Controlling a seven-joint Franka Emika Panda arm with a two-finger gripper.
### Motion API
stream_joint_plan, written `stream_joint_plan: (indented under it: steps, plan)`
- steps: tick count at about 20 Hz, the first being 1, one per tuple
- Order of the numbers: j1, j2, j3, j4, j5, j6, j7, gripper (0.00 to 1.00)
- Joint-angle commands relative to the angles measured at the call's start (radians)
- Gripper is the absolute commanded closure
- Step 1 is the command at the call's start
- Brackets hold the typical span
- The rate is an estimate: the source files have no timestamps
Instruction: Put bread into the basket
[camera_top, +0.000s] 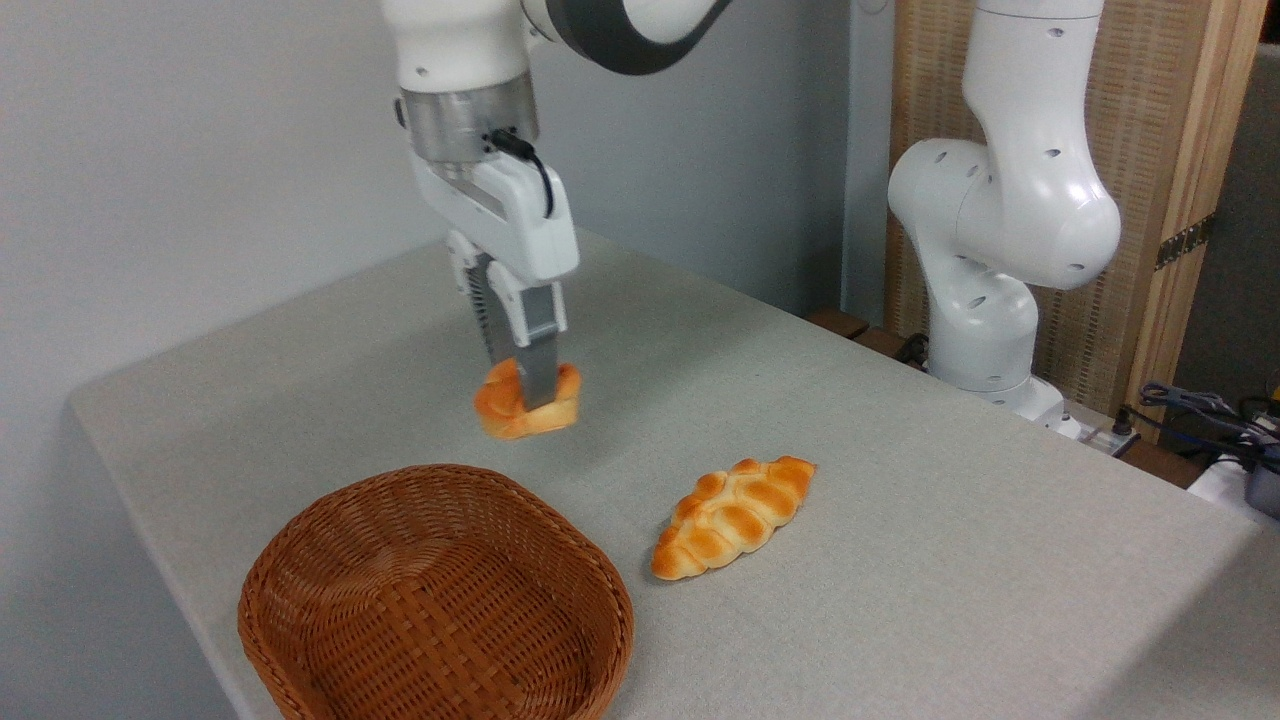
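Basket (436, 600) sitting nearest the camera, mouth up and showing nothing inside, ready to receive. Just right of the basket, braided loaf (733, 516) lying flat on the table (950, 560), not the target and not blocking. Beyond the basket's far rim, gripper (520, 395) pinching the bread (527, 400) from above, fingers sunk into the knotted top, bun looking lifted off the cloth; likely carrying toward the basket. Path between appearing free. Arm base (985, 330) standing far right of the basket.
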Motion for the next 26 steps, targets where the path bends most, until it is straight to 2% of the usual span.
stream_joint_plan:
  steps: [1,2,5,6,8,11,12,20,23,26]
  plan:
    - [-0.006,0.142,0.007,0.175,0.007,-0.021,0.020,0.52]
    - [-0.004,0.161,0.007,0.187,0.010,-0.003,0.022,0.50]
    - [-0.004,0.199,0.003,0.189,0.060,0.115,0.022,0.48]
    - [-0.004,0.213,-0.002,0.189,0.071,0.129,0.022,0.43]
    - [-0.004,0.244,-0.009,0.188,0.111,0.149,0.022,0.18]
    - [-0.004,0.287,-0.058,0.188,0.186,0.161,0.014,0.02]
    - [-0.004,0.296,-0.060,0.186,0.202,0.163,0.011,0.00]
    - [-0.001,0.302,-0.074,0.188,0.194,0.164,0.008,0.00]
    - [0.015,0.275,-0.074,0.191,0.183,0.157,-0.031,0.00]
    - [0.075,0.190,-0.082,0.189,0.087,0.105,-0.059,0.00]
